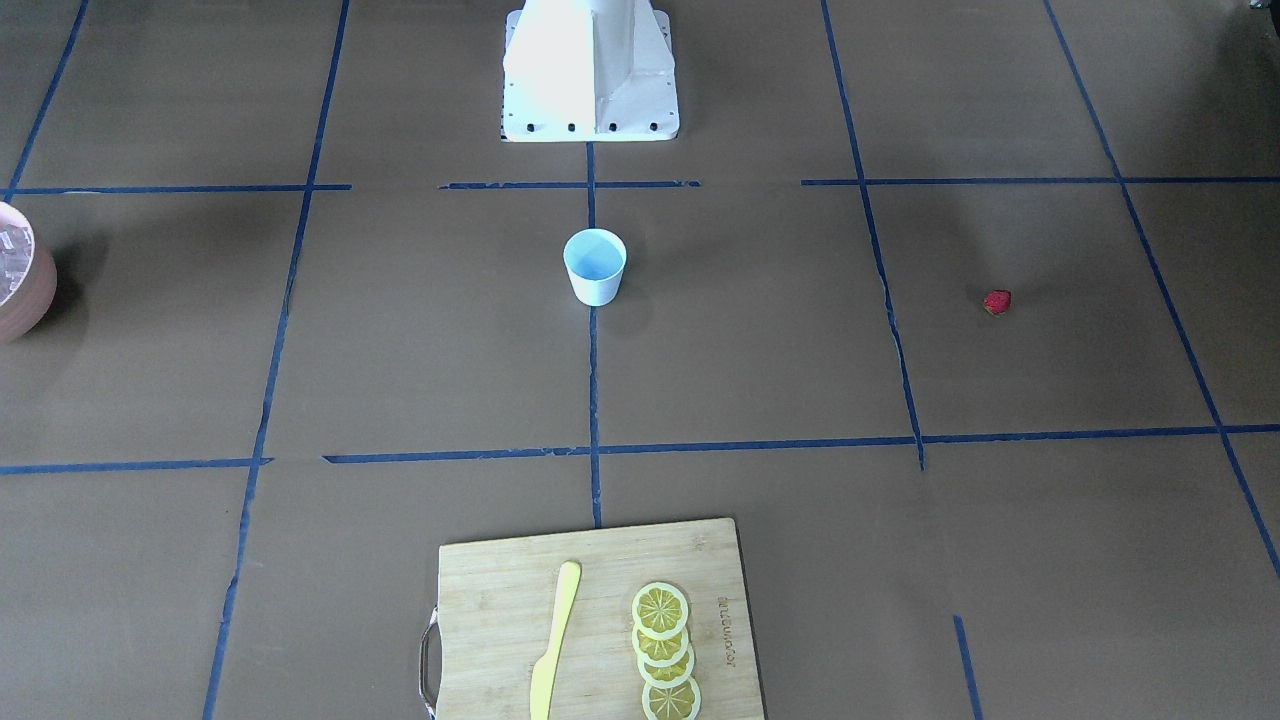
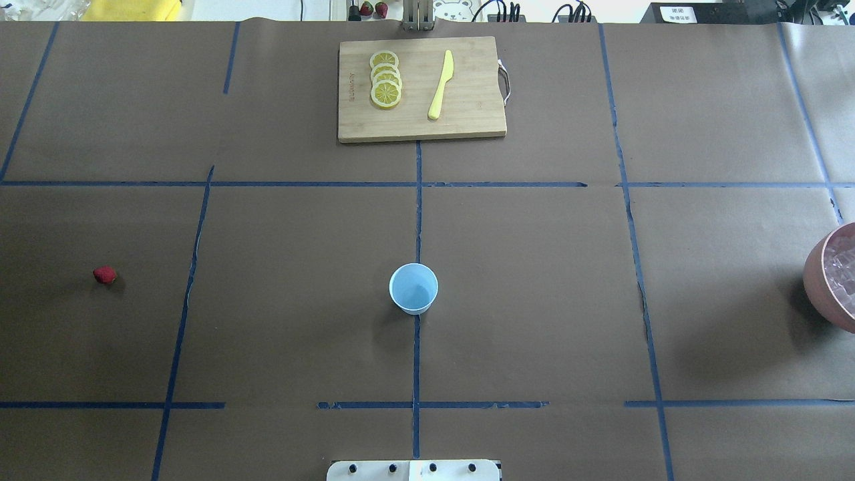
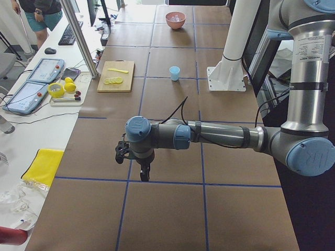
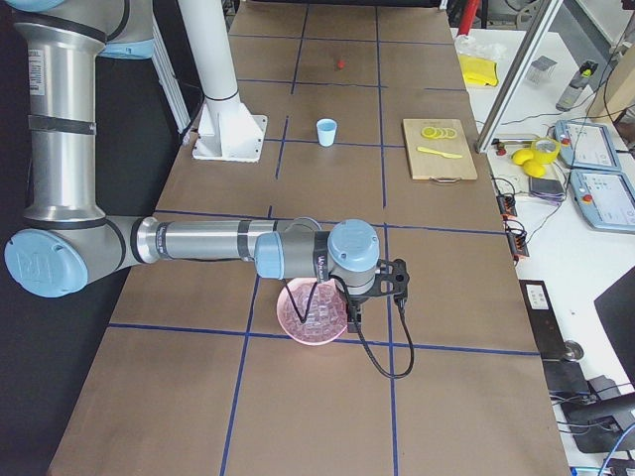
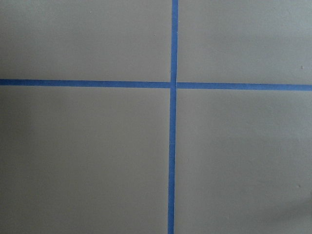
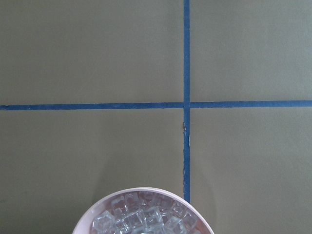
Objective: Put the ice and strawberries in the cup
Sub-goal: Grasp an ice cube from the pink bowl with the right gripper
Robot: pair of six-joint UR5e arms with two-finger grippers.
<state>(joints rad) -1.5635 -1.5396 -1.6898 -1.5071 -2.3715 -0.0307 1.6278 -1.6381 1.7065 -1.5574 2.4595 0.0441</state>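
The white cup (image 2: pixel 413 288) with a pale blue inside stands upright and empty at the table's middle; it also shows in the front view (image 1: pixel 594 266). The small red strawberry (image 2: pixel 104 274) lies alone on the robot's left side, also in the front view (image 1: pixel 997 301). The ice (image 6: pixel 141 218) fills a pinkish-brown bowl (image 2: pixel 816 280) at the robot's right edge. My left gripper (image 3: pixel 143 171) points down over bare table. My right gripper (image 4: pixel 353 315) hangs beside the bowl (image 4: pixel 303 315). Both show only in side views, so I cannot tell whether they are open or shut.
A wooden cutting board (image 2: pixel 467 123) with several lemon slices (image 2: pixel 386 80) and a yellow knife (image 2: pixel 441 85) lies at the far middle edge. Blue tape lines grid the brown table. The robot's white base (image 1: pixel 590 75) stands behind the cup.
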